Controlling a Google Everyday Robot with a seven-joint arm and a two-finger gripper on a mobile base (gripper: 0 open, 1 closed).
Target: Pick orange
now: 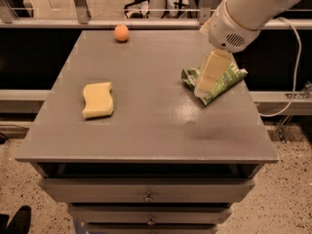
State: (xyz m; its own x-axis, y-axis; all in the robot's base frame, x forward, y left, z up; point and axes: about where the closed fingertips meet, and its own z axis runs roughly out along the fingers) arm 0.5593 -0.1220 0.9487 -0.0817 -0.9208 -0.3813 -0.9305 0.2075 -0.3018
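Note:
The orange (121, 32) is a small round fruit near the far edge of the grey table top (146, 111), left of centre. My gripper (205, 85) hangs from the white arm at the upper right, above the green snack bag (225, 81). It is far to the right of the orange and nearer the camera. It holds nothing that I can see.
A wavy-edged yellow sponge (98, 100) lies on the left half of the table. The snack bag lies near the right edge. The table has drawers (146, 196) below its front edge. A rail and a dark gap run behind the table.

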